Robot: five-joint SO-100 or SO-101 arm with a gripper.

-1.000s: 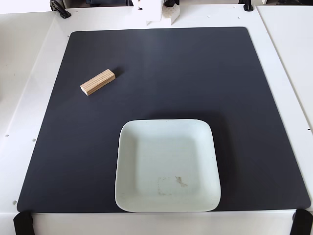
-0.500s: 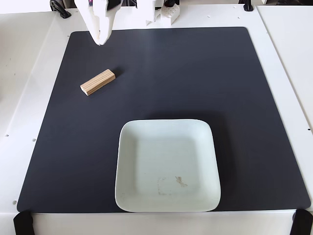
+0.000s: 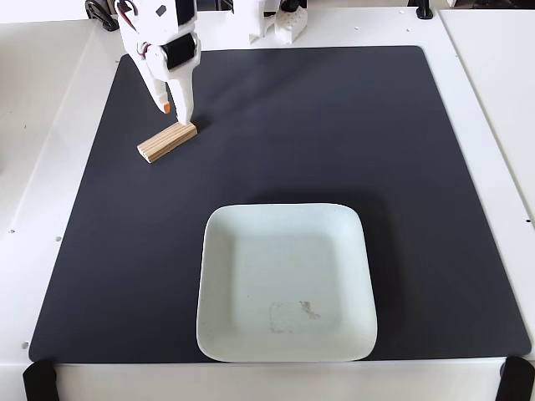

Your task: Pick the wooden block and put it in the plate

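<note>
Wood, striped in layers: the wooden block (image 3: 167, 141) lies flat on the black mat (image 3: 334, 125), upper left in the fixed view, well apart from the plate (image 3: 219, 276) near the front edge. It looks light, rigid and fairly grippy, best pinched across its narrow width near the middle. The gripper (image 3: 174, 109) hangs over the block's right end, seemingly touching it; whether its fingers are spread or pressed together I cannot tell.
</note>
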